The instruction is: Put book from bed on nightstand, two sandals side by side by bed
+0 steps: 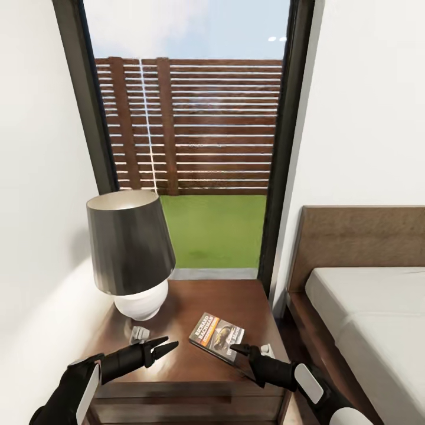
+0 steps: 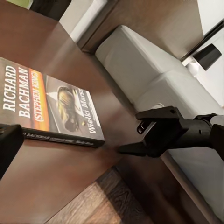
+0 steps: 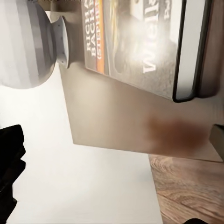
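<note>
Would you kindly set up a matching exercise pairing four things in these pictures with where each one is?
Things:
1. book
2. lamp
3. bed
4. fence

Places:
A. outside the window
B. right of the nightstand
C. flat on the nightstand, near its front right
D. standing on the nightstand's left side

Pairs: 1-C, 2-D, 3-B, 4-A
</note>
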You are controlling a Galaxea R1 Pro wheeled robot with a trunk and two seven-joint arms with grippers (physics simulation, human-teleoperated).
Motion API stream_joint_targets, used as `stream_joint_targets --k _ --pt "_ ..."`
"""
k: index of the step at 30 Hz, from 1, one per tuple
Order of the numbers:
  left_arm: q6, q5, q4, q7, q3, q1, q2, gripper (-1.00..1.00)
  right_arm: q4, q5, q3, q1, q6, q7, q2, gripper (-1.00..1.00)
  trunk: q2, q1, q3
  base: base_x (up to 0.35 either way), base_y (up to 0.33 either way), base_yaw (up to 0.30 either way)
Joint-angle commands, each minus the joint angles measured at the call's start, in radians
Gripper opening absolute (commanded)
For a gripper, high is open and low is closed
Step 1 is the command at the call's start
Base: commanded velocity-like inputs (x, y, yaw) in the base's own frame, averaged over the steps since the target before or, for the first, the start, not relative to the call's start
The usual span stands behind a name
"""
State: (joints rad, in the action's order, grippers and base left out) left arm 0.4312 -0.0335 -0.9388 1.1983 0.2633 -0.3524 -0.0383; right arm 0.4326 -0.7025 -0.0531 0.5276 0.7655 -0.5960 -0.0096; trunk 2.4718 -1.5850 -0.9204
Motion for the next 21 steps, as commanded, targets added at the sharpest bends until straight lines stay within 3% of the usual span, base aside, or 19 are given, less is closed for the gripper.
stream_joint_targets --k 1,21 --pt "0.010 -0.003 0.000 0.003 0.001 0.000 0.000 1.00 0.000 0.001 -0.005 0.000 0.006 -0.002 0.000 1.00 -0.007 0.004 0.002 0.000 0.000 0.000" --pt "0.010 -0.003 0.001 0.003 0.001 0.000 0.000 1.00 0.003 -0.001 -0.005 0.000 0.006 -0.005 -0.001 1.00 -0.147 0.081 0.065 0.000 0.000 0.000"
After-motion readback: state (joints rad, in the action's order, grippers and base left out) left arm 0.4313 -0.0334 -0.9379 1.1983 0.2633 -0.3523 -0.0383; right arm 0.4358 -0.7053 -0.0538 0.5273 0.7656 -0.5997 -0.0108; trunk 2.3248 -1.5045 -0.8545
